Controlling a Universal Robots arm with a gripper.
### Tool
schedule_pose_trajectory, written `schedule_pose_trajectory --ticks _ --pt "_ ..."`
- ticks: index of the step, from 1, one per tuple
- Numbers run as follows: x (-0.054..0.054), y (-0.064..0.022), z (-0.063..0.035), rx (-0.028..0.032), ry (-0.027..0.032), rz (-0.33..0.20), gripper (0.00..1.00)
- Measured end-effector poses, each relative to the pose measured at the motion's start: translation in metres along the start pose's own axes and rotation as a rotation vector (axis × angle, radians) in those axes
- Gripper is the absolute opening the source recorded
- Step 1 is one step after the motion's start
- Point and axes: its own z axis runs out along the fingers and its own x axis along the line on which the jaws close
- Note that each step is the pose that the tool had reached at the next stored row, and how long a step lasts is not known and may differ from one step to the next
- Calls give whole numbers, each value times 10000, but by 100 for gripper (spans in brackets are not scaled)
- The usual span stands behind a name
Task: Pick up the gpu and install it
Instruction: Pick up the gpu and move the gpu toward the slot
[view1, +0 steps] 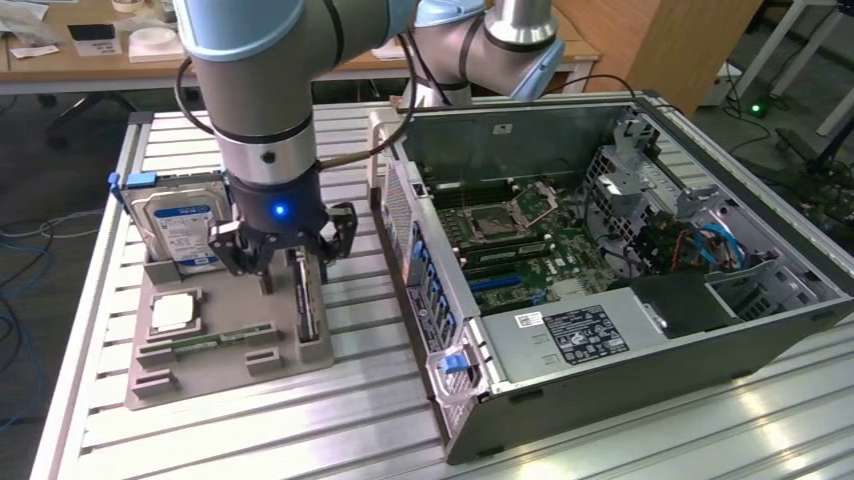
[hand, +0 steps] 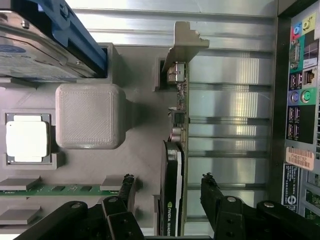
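Note:
The gpu (view1: 306, 305) stands on edge in a slot of the grey holder tray (view1: 227, 378), a thin dark card. My gripper (view1: 296, 258) hangs just above it, open, one finger on each side of the card. In the wrist view the gpu (hand: 176, 165) runs edge-on between the black fingers (hand: 126, 189), which straddle it with gaps on both sides. Its silver bracket (hand: 186, 44) sticks out at the card's far end. Nothing is held.
On the same tray stand a silver hard drive (view1: 180, 222), a square chip (view1: 174, 313) and a green memory stick (view1: 200, 343). The open computer case (view1: 641, 330) with its motherboard (view1: 527, 250) lies at the exterior view's right, close to the tray.

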Motion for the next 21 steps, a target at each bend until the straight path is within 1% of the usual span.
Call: schedule_pose_trajectory --ticks 2,5,10,16,21 --pt "1 10 31 0 -2 14 65" --pt "1 46 67 1 -2 24 65" --pt "1 48 134 4 -3 45 65" --pt "4 47 244 5 -5 133 65" --pt "4 47 260 8 -4 159 65"
